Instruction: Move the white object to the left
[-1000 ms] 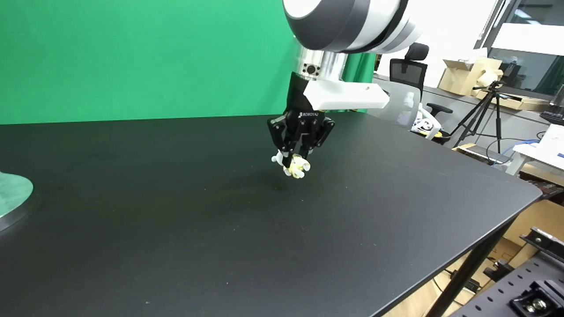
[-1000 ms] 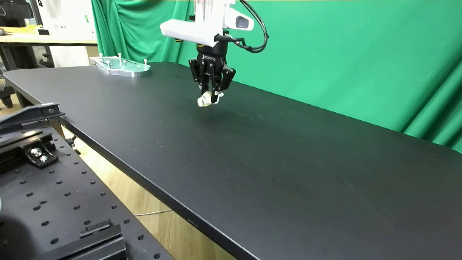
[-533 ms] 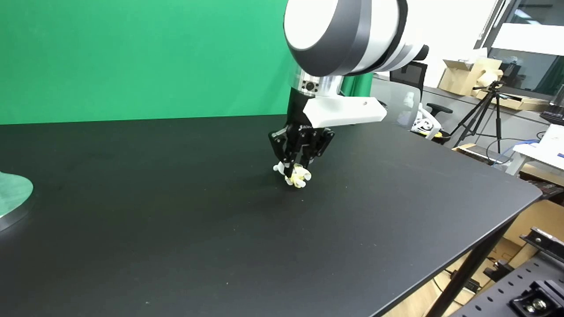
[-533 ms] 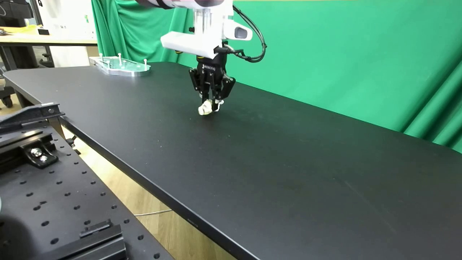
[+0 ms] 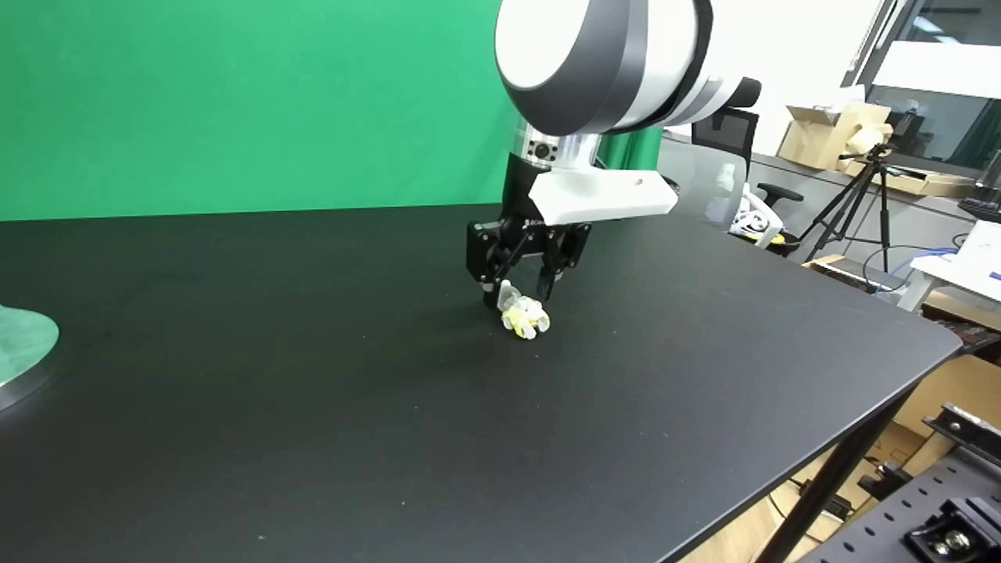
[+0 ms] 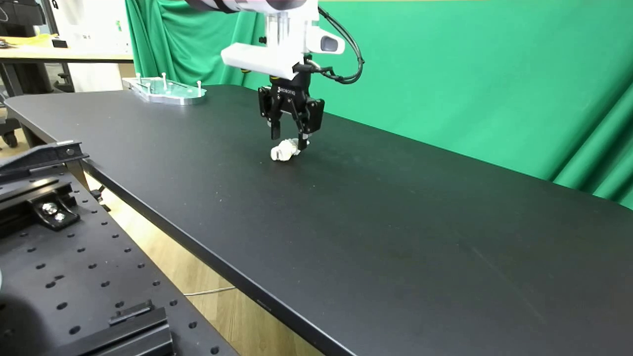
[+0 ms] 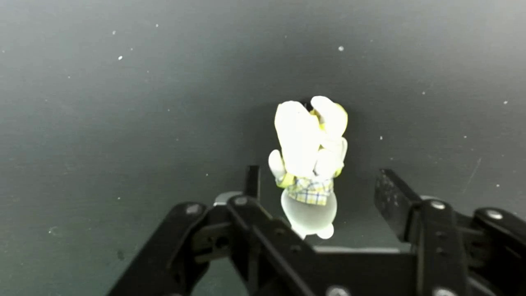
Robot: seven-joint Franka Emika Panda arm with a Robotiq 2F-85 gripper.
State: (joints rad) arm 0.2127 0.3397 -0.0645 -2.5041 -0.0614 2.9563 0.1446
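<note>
The white object (image 5: 524, 317) is a small figurine with yellow parts and a checked cloth patch, lying on the black table (image 5: 313, 438). Just above it, my black gripper (image 5: 518, 290) points down. In the wrist view the figurine (image 7: 302, 144) lies between the spread fingers (image 7: 396, 201), with a gap on both sides. Its rounded clear end reaches in between them, while the rest extends beyond the fingertips. One finger partly covers the figurine (image 6: 284, 150) in an exterior view.
A pale green disc-like piece (image 5: 23, 344) stands at the table's edge of an exterior view. A clear plate with upright pegs (image 6: 168, 92) sits on the far table end. A perforated metal bench (image 6: 99, 277) adjoins, and a green curtain (image 6: 470, 89) hangs behind.
My gripper came down with the figurine between its fingers, then the fingers spread and let it go. The figurine now rests on the table.
</note>
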